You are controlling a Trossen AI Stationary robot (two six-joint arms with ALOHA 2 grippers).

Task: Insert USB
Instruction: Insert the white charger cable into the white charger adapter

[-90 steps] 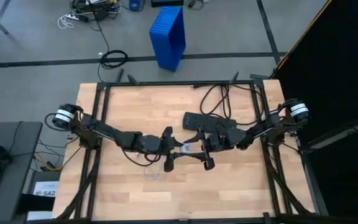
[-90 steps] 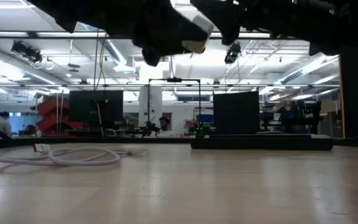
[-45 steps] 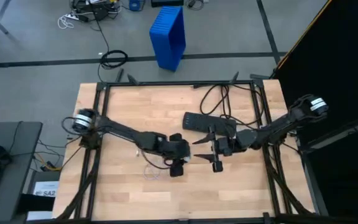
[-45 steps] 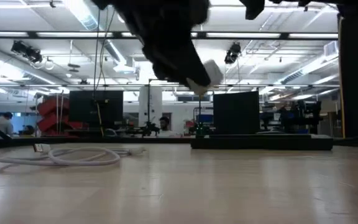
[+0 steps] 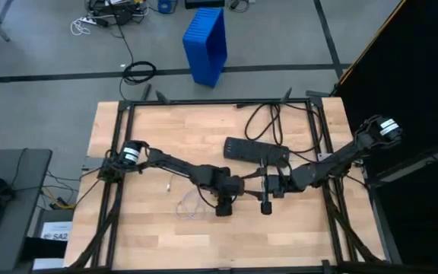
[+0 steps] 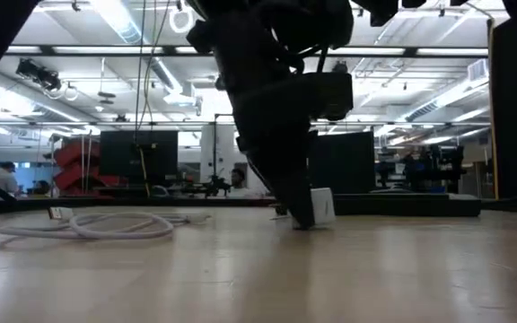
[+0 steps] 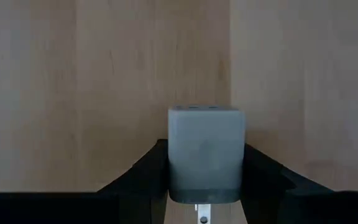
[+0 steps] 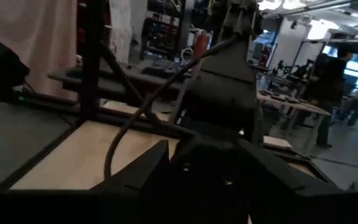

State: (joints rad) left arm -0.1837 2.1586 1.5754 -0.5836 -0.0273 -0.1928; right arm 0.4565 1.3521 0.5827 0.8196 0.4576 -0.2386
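Low view, nearest first: bare wooden desk (image 6: 240, 278) in the foreground. Farther in, left of centre, the USB (image 6: 88, 224), a thin white cable, lies in a loose flat coil on the desk, one small plug end at its left tip. It is untouched by either arm.

Centre: left claw (image 6: 299, 211) is down at the desk surface, its dark fingers clenched on a small white charger block (image 6: 323, 206). The block's lower edge is at or just above the wood; contact cannot be confirmed. Left wrist view confirms the grasp: the charger block (image 7: 205, 152) sits squarely between the two dark fingers (image 7: 138, 177), with desk planks beyond it.

High view: left claw (image 5: 224, 204) is near the desk's middle, the USB (image 5: 190, 205) just beside it on the left arm's side, apart from it. Right claw (image 5: 265, 204) hangs close beside the left claw, a short gap between them. Its fingers are released; the right wrist view is filled mostly by the room and desk frame and shows the two fingers apart.

Beyond both claws, toward the far edge: black power strip (image 5: 257, 151) lies flat, its thick black cord (image 5: 268, 116) looping to the desk's rear rail.

Past the desk: a blue crate (image 5: 206, 44) on the floor.
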